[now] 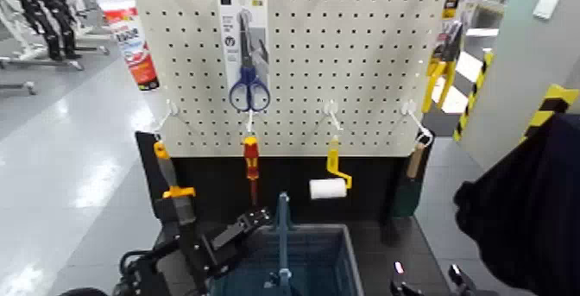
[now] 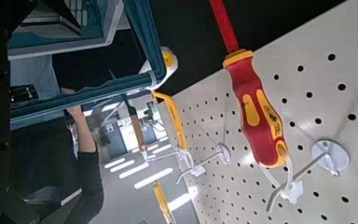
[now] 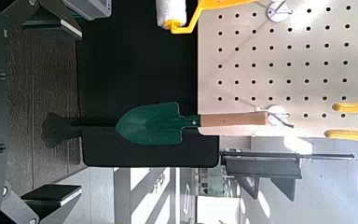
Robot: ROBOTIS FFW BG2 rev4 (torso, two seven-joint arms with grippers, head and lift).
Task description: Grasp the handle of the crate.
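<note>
The blue-grey slatted crate sits low in the middle of the head view, below the pegboard. Its slim dark teal handle stands upright over it as a narrow bar. My left gripper reaches in from the lower left and is just left of the handle, close to it at about the same height. The left wrist view shows the crate's teal rim close by. My right gripper is low at the right, apart from the crate, open and empty.
The pegboard holds a scissors pack, a red-and-yellow screwdriver, a yellow paint roller, a green trowel and an orange-handled tool. A person's dark sleeve is at the right.
</note>
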